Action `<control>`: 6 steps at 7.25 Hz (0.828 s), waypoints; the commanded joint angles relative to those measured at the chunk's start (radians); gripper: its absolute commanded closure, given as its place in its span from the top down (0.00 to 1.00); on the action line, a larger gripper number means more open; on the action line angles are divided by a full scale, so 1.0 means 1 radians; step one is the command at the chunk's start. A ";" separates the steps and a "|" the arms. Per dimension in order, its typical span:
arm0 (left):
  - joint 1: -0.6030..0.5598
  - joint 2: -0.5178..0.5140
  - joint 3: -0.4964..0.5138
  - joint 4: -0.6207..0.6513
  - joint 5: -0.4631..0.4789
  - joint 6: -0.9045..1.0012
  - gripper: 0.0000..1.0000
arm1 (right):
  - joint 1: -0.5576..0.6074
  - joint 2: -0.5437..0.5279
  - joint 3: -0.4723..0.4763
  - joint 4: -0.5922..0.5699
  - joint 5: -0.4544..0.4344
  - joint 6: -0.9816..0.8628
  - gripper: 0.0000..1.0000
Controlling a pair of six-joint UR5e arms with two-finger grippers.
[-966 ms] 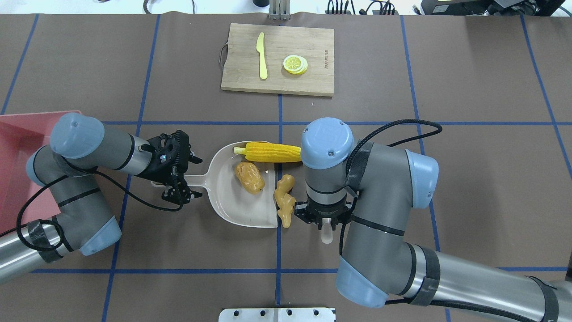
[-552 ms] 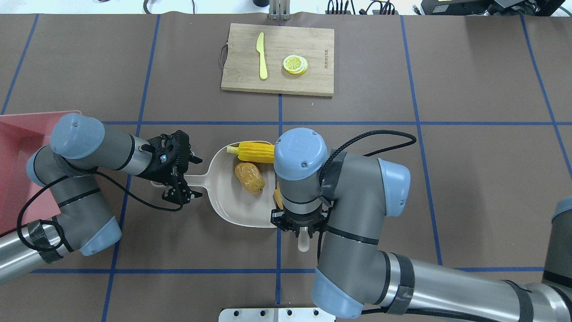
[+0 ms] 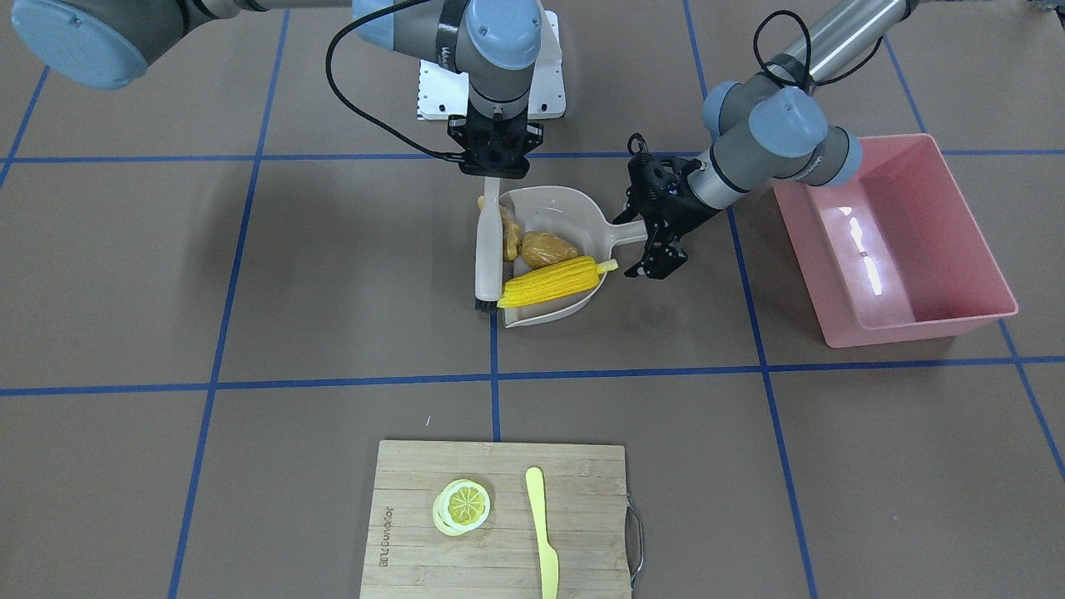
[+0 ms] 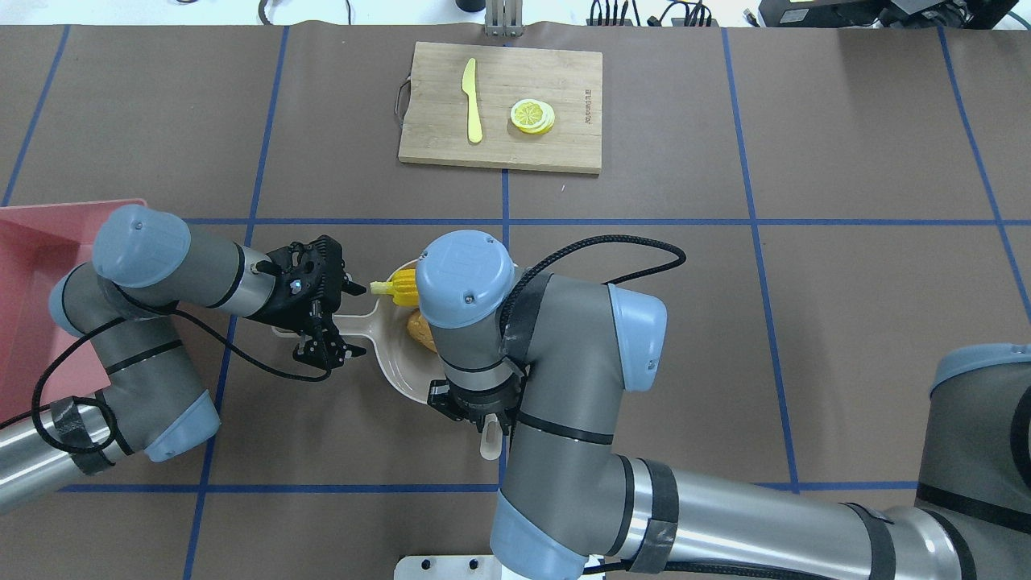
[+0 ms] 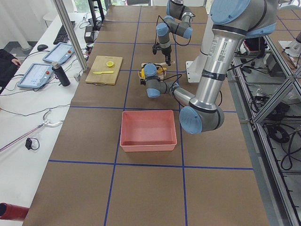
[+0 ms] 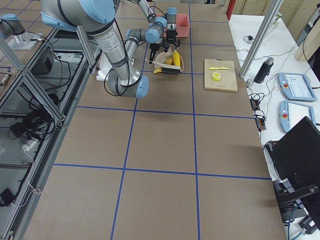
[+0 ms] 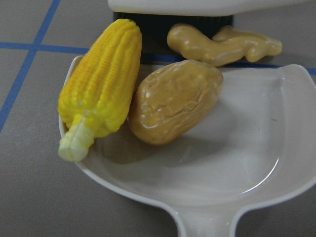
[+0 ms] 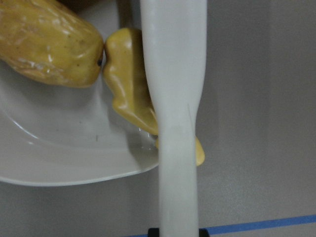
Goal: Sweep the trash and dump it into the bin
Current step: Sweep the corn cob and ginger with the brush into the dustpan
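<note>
The beige dustpan lies on the table. The yellow corn cob and the brown potato lie in it. The tan ginger root lies across its open lip, one tip on the table in the right wrist view. My right gripper is shut on a white brush, whose bristles press against the ginger and the corn. My left gripper is shut on the dustpan's handle. The pink bin stands empty beyond my left arm, on the overhead view's left edge.
A wooden cutting board at the far middle carries a pale yellow knife and a lemon slice. My right arm hides most of the dustpan in the overhead view. A white mounting plate sits on the robot's side.
My right arm has swept the brush toward my left, pushing the corn farther into the dustpan and the ginger onto its lip. The left arm and the dustpan have stayed put.
</note>
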 commanded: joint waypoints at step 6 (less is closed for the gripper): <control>0.007 -0.002 0.000 0.003 0.014 -0.004 0.93 | 0.049 0.007 0.125 -0.229 0.021 -0.082 0.00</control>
